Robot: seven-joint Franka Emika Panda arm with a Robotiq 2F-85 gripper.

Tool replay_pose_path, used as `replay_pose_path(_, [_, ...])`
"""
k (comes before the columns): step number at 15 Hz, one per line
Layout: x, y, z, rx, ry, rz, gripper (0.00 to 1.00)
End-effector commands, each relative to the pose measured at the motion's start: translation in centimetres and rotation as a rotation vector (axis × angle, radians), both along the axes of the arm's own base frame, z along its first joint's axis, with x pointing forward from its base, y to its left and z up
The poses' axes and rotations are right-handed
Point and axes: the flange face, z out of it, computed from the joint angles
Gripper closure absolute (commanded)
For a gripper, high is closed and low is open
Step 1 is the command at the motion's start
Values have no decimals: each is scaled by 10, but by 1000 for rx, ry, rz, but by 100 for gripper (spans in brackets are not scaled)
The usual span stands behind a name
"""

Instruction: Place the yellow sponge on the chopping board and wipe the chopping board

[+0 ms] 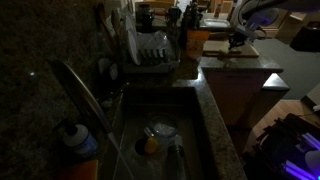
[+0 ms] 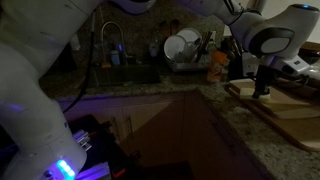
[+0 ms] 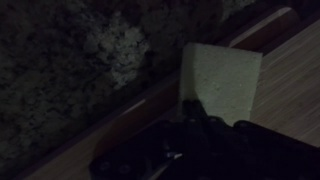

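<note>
Wrist view, very dim: the yellow sponge (image 3: 222,82) shows as a pale rectangular block right at the tips of the fingers (image 3: 192,114), its near edge meeting their dark outline. It lies at the border of the chopping board (image 3: 296,85). The board's tan surface spreads to one side of the fingers, and its shadowed side wall runs diagonally across the picture. The sponge's far corner reaches over that border. In this darkness it cannot be told whether the fingers are clenched on the sponge, merely touching it, or released. On the other side of the fingers lies the speckled granite tabletop (image 3: 70,60).

In both exterior views the fingers (image 2: 262,90) (image 1: 238,41) point straight down onto the chopping board (image 2: 296,108) (image 1: 225,50). The sponge beneath them is too small and dark to make out.

Well apart from the fingers, a dish rack (image 1: 152,52) holding a white plate (image 2: 178,46) stands on the tabletop. Farther still from the fingers is the sink (image 1: 195,125), where a rounded yellow-orange lump (image 1: 149,145) lies in the basin and a faucet (image 1: 85,95) arches over it.
</note>
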Motion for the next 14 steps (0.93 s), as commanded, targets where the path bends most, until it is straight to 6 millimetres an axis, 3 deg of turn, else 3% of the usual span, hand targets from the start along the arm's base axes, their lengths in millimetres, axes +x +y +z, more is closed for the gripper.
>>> replay_pose_path(1, [14, 13, -13, 40, -6, 38, 100])
replay_pose_path(3, [23, 24, -6, 85, -26, 36, 100])
replay_pose_path(8, [39, 45, -15, 121, -1, 71, 100])
replay_pose_path(11, [31, 53, -8, 165, 15, 132, 100])
replay_pose_path(14, [18, 38, 2, 107, -1, 80, 100])
